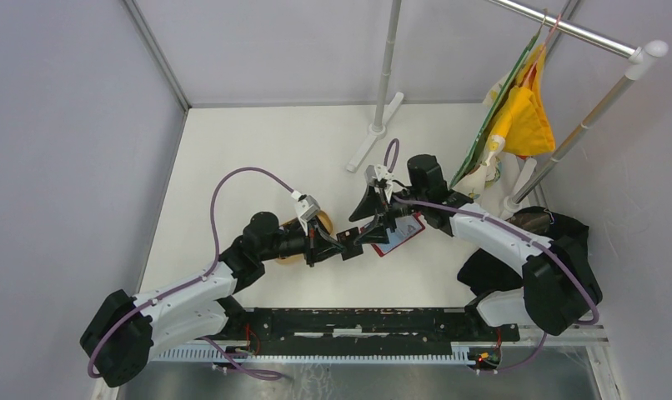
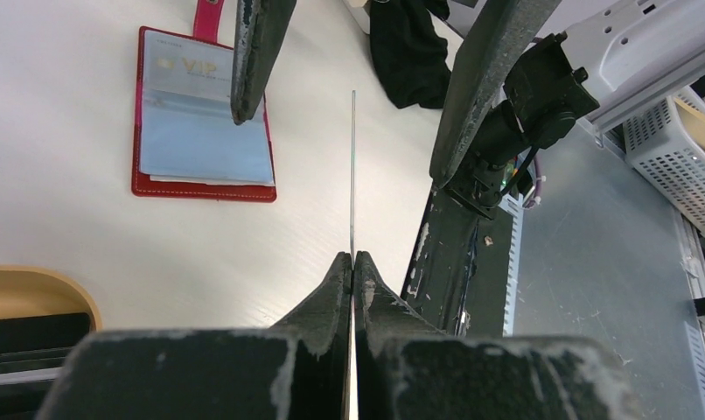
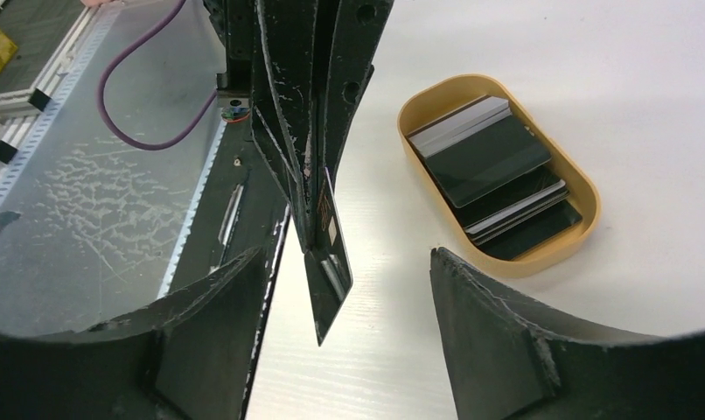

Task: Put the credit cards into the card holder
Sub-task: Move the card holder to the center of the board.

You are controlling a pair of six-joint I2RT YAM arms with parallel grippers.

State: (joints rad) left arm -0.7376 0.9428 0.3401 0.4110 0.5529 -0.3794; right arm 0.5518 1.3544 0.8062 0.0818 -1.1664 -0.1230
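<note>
Left claw (image 2: pixel 352 258) clenching on black card (image 2: pixel 352 166), gripping it by one edge. Right claw (image 3: pixel 349 254) standing released, fingers straddling that card with gaps. Card holder (image 2: pixel 200 131) lying open to the right of left claw. Other cards (image 3: pixel 493 162) sitting in tray (image 3: pixel 585 197) beside left claw.

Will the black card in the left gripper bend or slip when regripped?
Probably stiff: the black card stands straight out of the left gripper, held by one end only. Hairline-thin edge-on and likely light, it may twist or slip in a weak pinch.
</note>
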